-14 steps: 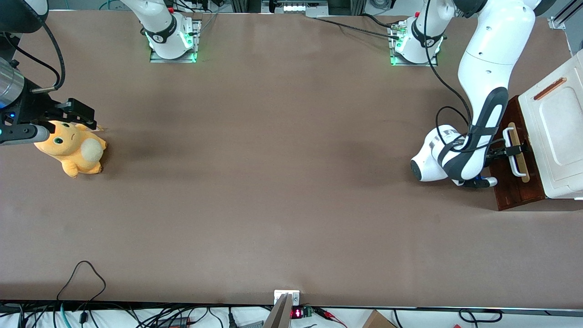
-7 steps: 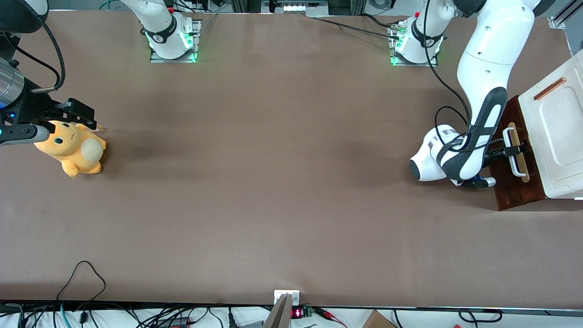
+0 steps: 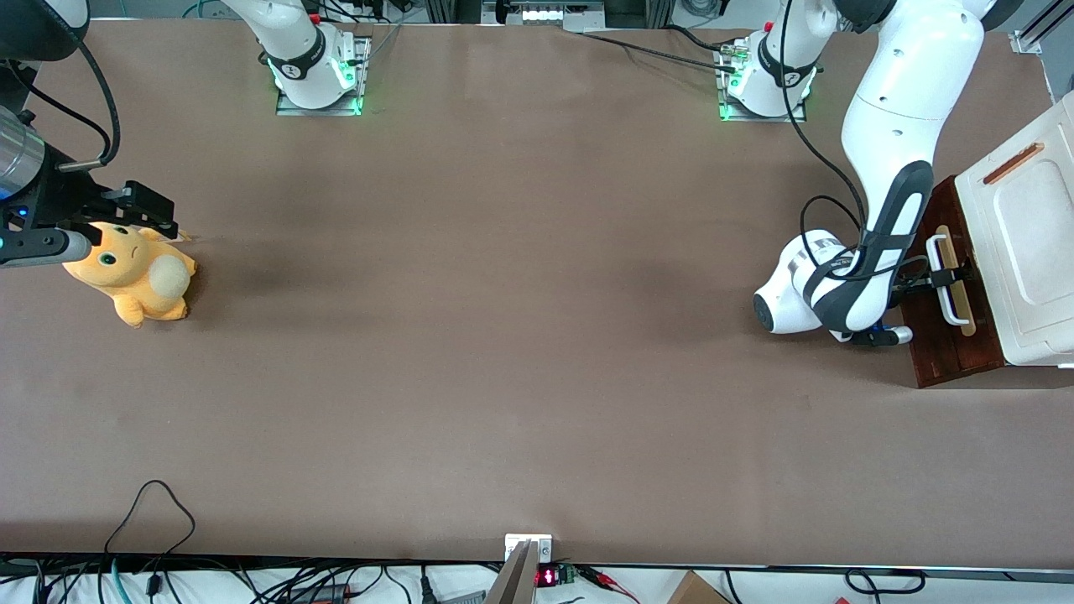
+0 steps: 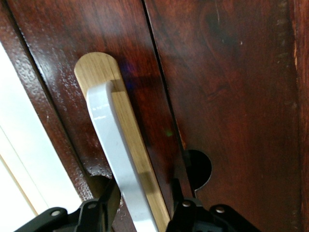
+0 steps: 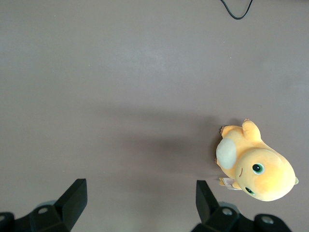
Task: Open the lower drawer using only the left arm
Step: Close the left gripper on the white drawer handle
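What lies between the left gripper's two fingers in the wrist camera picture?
The lower drawer's white loop handle runs between the gripper's fingers, shown in the left wrist view.

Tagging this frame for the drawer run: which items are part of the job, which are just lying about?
Job:
- lower drawer, white loop handle
- left arm
- gripper, fingers either side of the handle

Lying about:
- orange plush toy, toward the parked arm's end
- white top panel above the drawer
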